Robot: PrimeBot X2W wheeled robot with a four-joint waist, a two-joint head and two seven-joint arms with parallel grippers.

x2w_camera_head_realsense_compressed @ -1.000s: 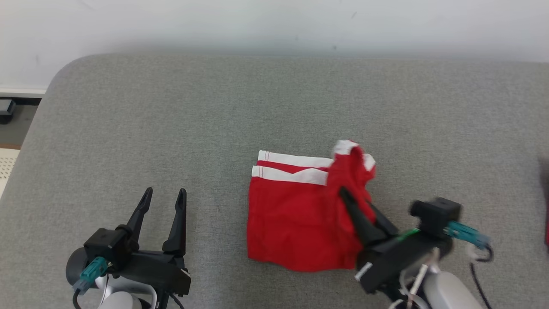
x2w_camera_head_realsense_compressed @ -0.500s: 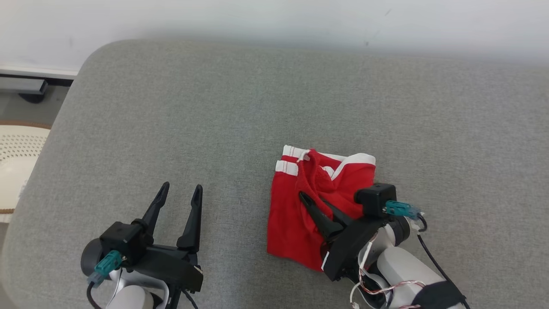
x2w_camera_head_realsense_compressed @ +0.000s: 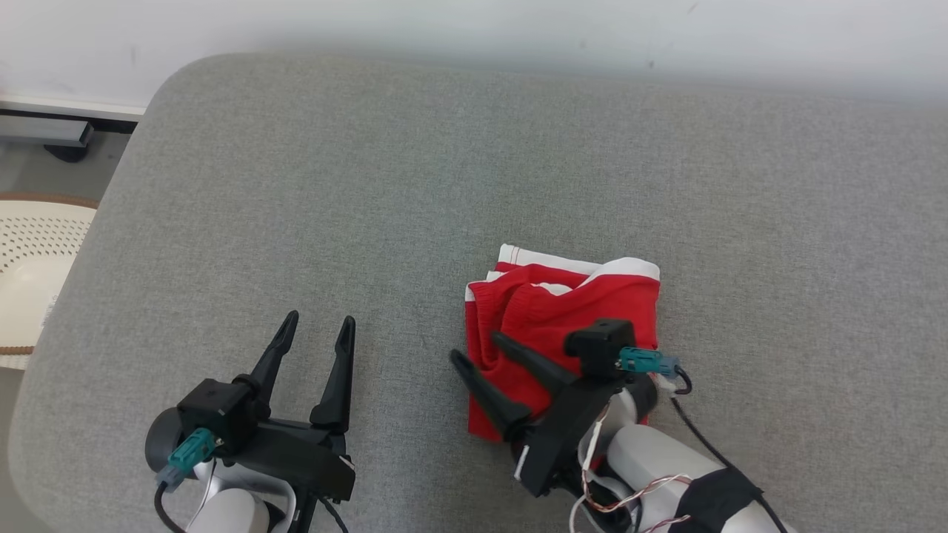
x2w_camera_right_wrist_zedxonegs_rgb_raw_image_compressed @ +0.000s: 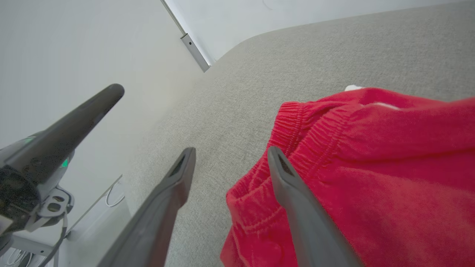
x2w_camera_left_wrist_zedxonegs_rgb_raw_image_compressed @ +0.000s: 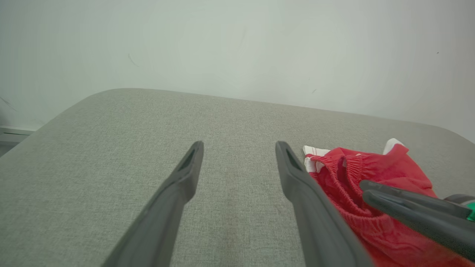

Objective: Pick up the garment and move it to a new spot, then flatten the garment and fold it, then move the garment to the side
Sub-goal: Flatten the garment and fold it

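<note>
The red shorts lie folded on the grey cushion at the lower middle of the frame. We hold our right claw spread over their left edge, gripping nothing, seemingly because the fold is laid. Our left claw waits spread at lower left, clear of the cloth.

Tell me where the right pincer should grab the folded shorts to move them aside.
Grip the bunched waistband along the left edge of the shorts, coming from the left with the open right pincer. The layers stack there, so they would probably lift together.
</note>
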